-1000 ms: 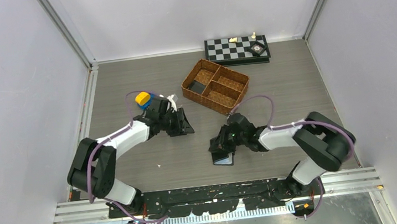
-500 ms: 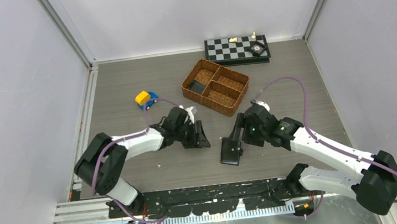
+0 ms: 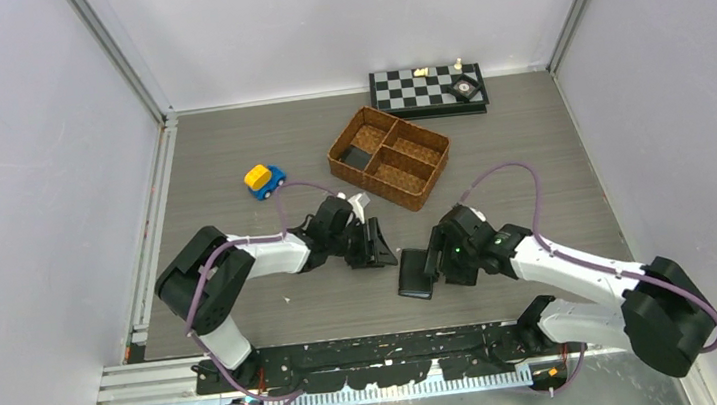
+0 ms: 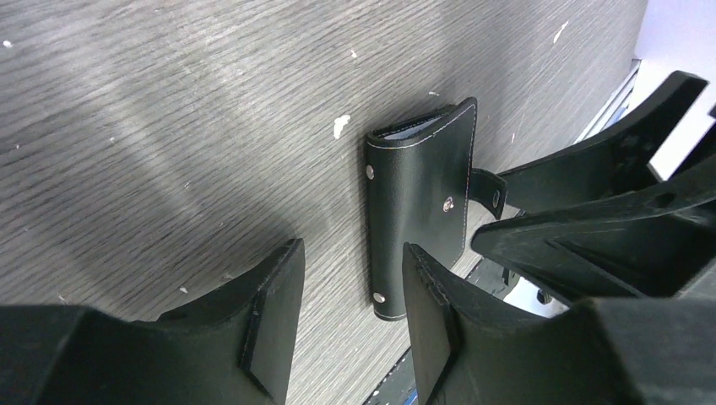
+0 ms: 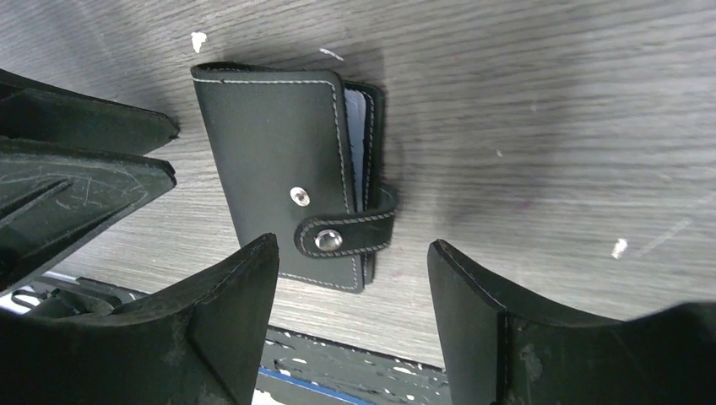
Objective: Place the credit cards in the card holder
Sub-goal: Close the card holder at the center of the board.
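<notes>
though seemingly done loading cards (image 5: pixel 356 139) into wallet (image 5: pixel 279 169), folded near table's (image 3: pixel 325 306) near edge, tab (image 5: pixel 346 236) yet to snap; no loose cards spotted. left gripper (image 4: pixel 350 278) part open, right gripper (image 5: pixel 353 253) wide, both empty.

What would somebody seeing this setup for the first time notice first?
A black card holder lies folded on the grey table, near its front edge. The left pincer and the right pincer hang open on either side of it, neither holding it. Farther back sit a brown wicker basket, a yellow-and-blue toy car and, farthest, a chessboard.
</notes>
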